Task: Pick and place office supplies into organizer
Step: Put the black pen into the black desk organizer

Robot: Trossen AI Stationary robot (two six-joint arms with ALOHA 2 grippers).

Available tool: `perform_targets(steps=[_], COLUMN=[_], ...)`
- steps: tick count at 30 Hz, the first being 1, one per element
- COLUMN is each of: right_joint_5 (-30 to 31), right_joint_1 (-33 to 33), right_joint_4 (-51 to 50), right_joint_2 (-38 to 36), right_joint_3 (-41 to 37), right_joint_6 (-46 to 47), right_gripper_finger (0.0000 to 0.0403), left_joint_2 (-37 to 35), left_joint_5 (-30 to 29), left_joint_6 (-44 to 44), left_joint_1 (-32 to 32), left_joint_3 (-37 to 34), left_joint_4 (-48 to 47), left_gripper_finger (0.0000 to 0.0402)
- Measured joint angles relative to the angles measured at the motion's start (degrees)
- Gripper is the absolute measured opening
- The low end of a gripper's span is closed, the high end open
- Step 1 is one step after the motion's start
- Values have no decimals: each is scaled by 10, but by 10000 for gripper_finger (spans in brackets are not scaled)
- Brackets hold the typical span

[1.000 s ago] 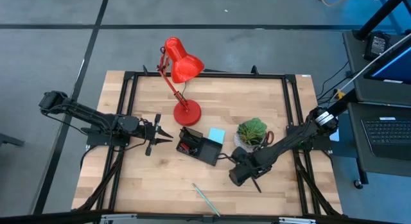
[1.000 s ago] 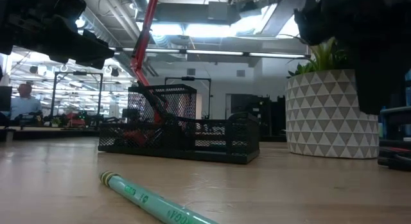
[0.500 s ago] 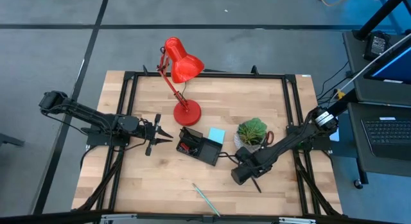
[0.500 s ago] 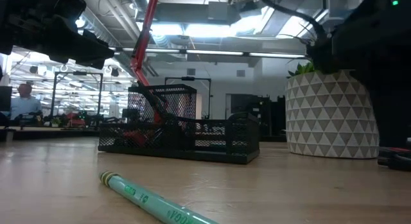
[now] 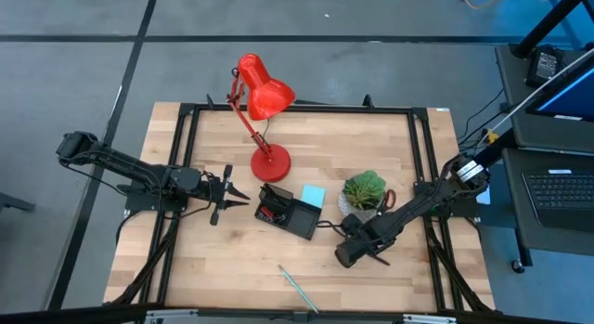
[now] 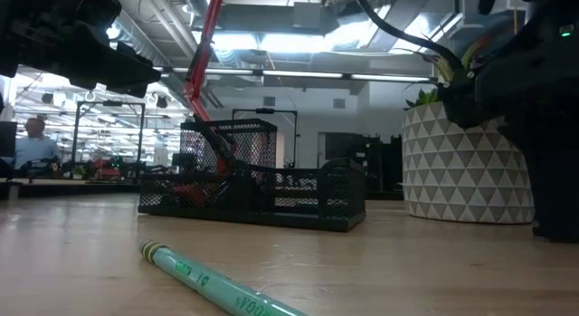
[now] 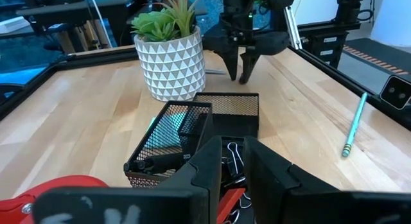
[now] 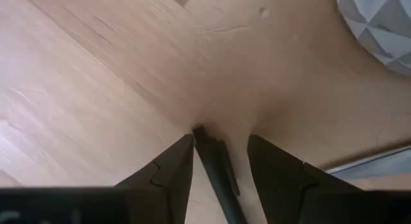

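Note:
A dark pen (image 8: 215, 166) lies flat on the wooden table beside the white plant pot (image 5: 364, 192). My right gripper (image 8: 218, 153) points straight down over it, open, one finger on each side of the pen's end; whether they touch it I cannot tell. It also shows in the left wrist view (image 7: 239, 73). The black mesh organizer (image 5: 288, 213) stands at mid-table with clips inside (image 7: 232, 161). A teal pen (image 5: 297, 287) lies near the front edge. My left gripper (image 5: 237, 196) hovers left of the organizer, its fingers a little apart around nothing.
A red desk lamp (image 5: 264, 101) stands behind the organizer. A light blue sticky-note pad (image 5: 313, 195) lies between organizer and plant pot. Something red (image 5: 390, 196) lies right of the pot. Bare wood lies to the front left. A black frame (image 5: 186, 157) borders the table.
My right gripper has come down toward the table over the dark pen and rolled a little at the wrist, its fingers staying apart. The pen, the organizer and my left arm have kept still.

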Motion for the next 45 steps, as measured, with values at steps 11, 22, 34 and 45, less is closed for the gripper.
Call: perform_targets(steps=[11,22,34,45], right_joint_5=[-21,-21,-16,-46], right_joint_1=[-1,-1,0,-2], right_joint_4=[-3,-10,-8,-5], right_joint_2=[0,10,11,12], right_joint_3=[0,-1,-1,-2], right_joint_6=[-95,-108,-105,-103], right_gripper_finger=[154,58,36,84], left_joint_2=[0,0,0,0], left_joint_5=[0,0,0,0], left_joint_6=[0,0,0,0], left_joint_1=[0,0,0,0], left_joint_3=[0,0,0,0], left_joint_4=[0,0,0,0], left_gripper_finger=[59,59,59,59])
